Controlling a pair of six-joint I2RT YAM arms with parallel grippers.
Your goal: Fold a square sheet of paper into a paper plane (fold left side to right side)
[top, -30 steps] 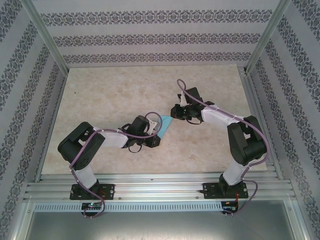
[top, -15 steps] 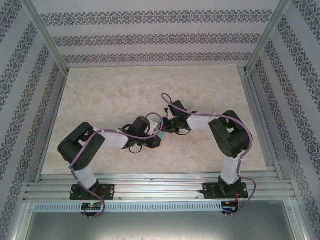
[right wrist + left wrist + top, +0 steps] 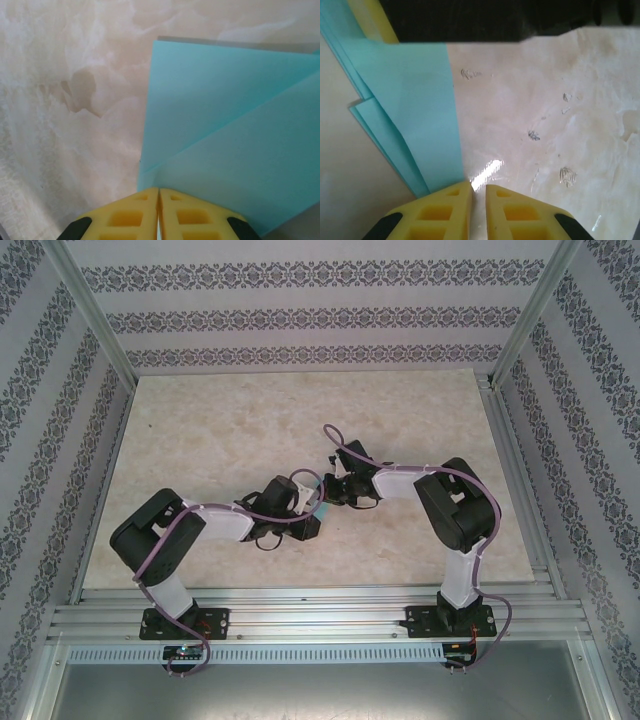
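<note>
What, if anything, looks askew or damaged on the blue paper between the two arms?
No tear or spill shows. One thing is slightly off: in the left wrist view the folded layers of the blue paper do not line up, and a lower layer sticks out past the upper edge on the left.

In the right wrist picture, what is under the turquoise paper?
The marbled table shows beside the square sheet of paper and presumably continues beneath it, but that part is covered. The sheet is folded, so its layers also hide parts of one another.
</note>
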